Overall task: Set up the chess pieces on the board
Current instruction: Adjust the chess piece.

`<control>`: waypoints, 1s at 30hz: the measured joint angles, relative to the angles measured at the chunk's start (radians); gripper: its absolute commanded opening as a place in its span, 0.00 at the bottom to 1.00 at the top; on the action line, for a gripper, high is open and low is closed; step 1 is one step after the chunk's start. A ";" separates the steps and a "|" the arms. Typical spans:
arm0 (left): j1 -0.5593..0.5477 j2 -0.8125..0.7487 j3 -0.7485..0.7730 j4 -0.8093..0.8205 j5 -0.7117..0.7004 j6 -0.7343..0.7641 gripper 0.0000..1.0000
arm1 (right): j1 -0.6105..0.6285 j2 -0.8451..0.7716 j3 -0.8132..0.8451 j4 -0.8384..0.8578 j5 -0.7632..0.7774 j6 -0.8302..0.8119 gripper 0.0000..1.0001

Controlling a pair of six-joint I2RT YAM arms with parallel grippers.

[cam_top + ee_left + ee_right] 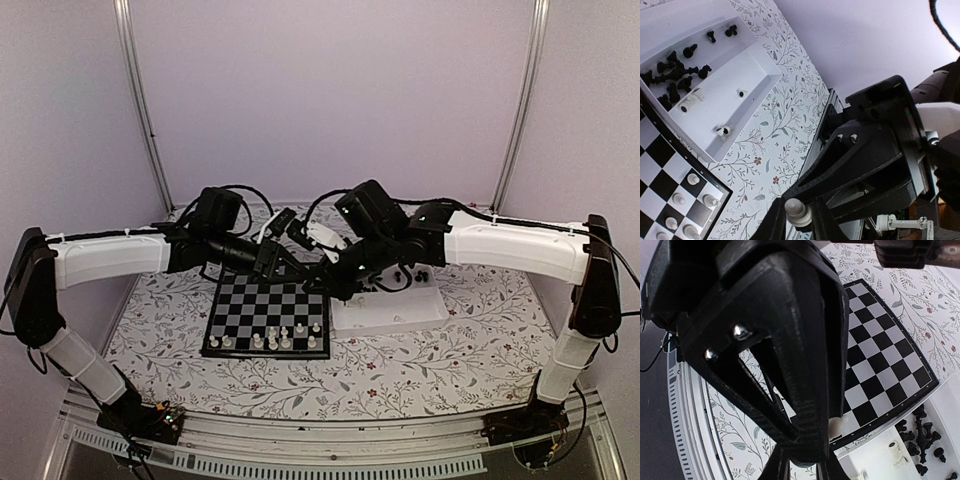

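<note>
The board [250, 310] lies at the table's middle, with several white chess pieces [285, 338] on its near rows. My left gripper [278, 265] hangs over the board's far edge. In the left wrist view it [796, 222] is closing on a white piece [797, 211]. My right gripper [338, 288] is over the board's right edge, beside the tray. In the right wrist view its [805, 472] jaws stand close together with a white piece between them. A white piece [836, 426] peeks out beside one finger at the board's edge [900, 402].
A white two-compartment tray [395, 318] lies right of the board. It also shows in the left wrist view [757, 60], holding several black pieces [675, 67] and a few white ones [722, 131]. A floral cloth [450, 365] covers the table.
</note>
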 measured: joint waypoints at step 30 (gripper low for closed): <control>-0.003 -0.566 -0.331 -0.140 -0.494 0.146 0.00 | 0.005 -0.164 -0.305 0.047 -0.044 0.170 0.44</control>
